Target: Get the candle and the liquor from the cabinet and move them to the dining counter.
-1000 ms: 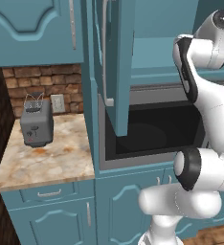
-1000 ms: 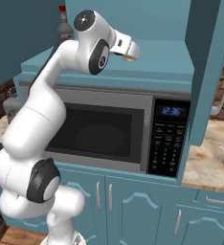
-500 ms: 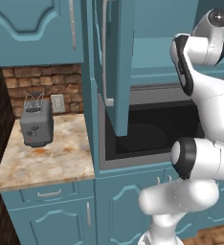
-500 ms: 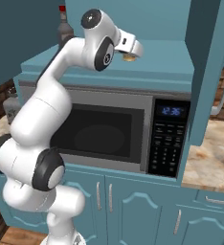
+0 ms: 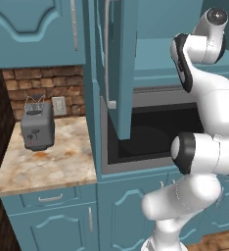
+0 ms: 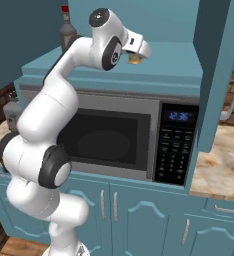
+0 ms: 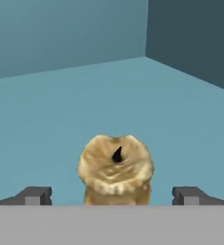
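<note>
Gripper [image 7: 112, 198] open wide, fingertips [image 7: 33, 195] spread far apart at either side of the candle [image 7: 116, 168], not touching it. Candle centred between them, upright on the teal shelf floor [image 7: 61, 110] of the cabinet [image 6: 209, 70], wick up. Compared with a second ago, hand pushed further in above the microwave [image 6: 114, 142], now right over the candle in the right base view [image 6: 135, 59], wrist raised higher in the left base view. Likely meaning: reach nearly finished, closing on the candle the probable next step, nothing lifted yet. Liquor bottle [image 6: 67, 31] standing at the back left of the same shelf, behind the arm, well apart from the gripper. Further out, open cabinet door [image 5: 117, 63] beside the arm, toaster [image 5: 37, 128] on the small marble counter [image 5: 53, 169].
</note>
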